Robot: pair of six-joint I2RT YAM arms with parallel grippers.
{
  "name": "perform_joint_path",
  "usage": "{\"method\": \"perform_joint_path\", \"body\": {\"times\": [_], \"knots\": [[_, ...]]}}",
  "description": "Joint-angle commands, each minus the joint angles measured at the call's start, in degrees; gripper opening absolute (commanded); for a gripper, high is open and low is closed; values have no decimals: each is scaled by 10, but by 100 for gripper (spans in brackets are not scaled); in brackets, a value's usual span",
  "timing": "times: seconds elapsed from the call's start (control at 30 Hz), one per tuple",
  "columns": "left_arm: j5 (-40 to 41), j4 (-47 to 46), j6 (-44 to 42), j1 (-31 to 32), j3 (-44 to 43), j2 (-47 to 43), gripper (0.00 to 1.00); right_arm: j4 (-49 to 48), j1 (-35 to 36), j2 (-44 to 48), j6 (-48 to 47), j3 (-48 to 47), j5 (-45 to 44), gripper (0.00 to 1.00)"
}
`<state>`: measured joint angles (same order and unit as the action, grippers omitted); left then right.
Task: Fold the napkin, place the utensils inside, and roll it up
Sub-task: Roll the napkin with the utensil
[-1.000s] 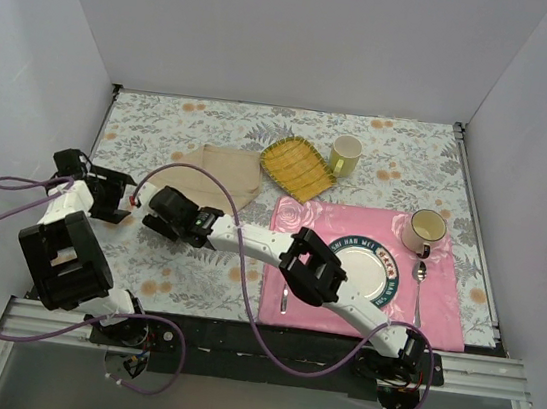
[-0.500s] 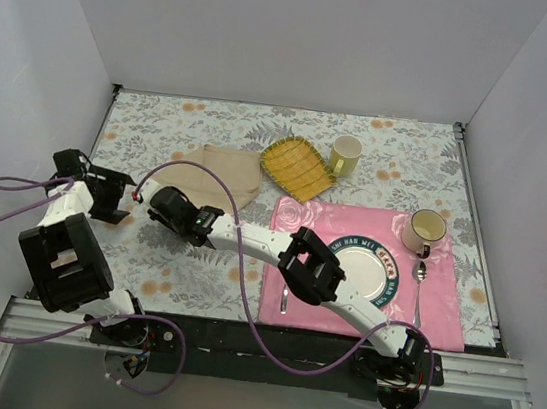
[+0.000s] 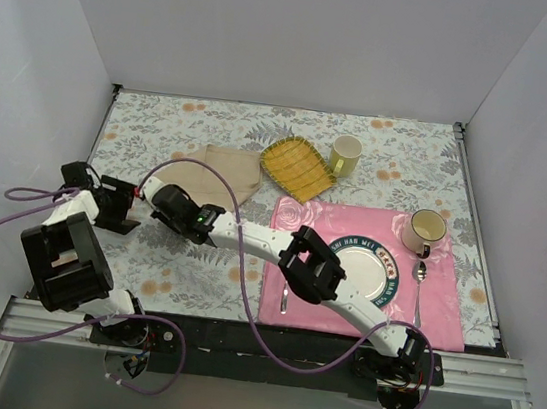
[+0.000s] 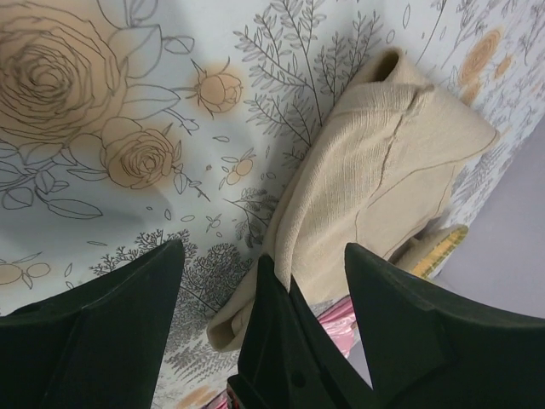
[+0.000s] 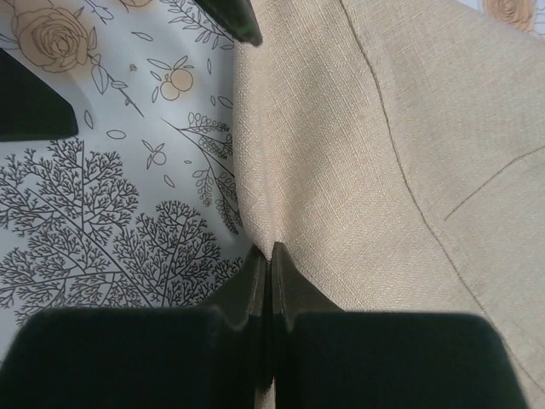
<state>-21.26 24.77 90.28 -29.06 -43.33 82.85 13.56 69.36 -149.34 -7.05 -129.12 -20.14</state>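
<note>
The right fingers are pressed together, pinching the left edge of the large plain beige cloth napkin. The left fingers stand spread just beside it, gripping nothing. Soft, light and limp, it should sag wherever it's lifted, so I'd take it by corners or hems. It lies loosely folded on the floral worktop, left of centre overhead. In the left wrist view its length runs from bottom centre to upper right.

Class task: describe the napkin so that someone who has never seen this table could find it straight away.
On the flower-printed table, look left of the pink placemat, beside the small yellow checked tray. The napkin is the plain beige cloth, the only one without a pattern.
</note>
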Motion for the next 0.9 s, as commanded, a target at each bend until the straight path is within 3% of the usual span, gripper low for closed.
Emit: {"method": "perform_joint_path", "body": {"times": [0.0, 0.33, 0.37, 0.43, 0.47, 0.5, 0.67, 0.87], "knots": [[-56, -42, -25, 5, 25, -6, 76, 3, -15, 14, 90, 12, 63, 1], [-106, -90, -49, 21, 33, 17, 76, -21, -41, 51, 142, 49, 96, 1], [-111, -98, -49, 21, 35, 10, 76, -24, -42, 52, 135, 50, 99, 7], [-118, -110, -49, 20, 33, 2, 77, -25, -42, 55, 131, 53, 108, 27], [-115, -111, -51, 21, 25, -3, 76, -23, -43, 58, 130, 53, 110, 42], [-114, -112, -51, 21, 20, -5, 76, -17, -43, 60, 130, 52, 114, 46], [-63, -92, -56, 21, -3, -9, 74, 10, -49, 99, 148, 50, 140, 59], [-50, -105, -51, 21, -15, 4, 68, -19, -72, 177, 196, 118, 193, 63]]}}
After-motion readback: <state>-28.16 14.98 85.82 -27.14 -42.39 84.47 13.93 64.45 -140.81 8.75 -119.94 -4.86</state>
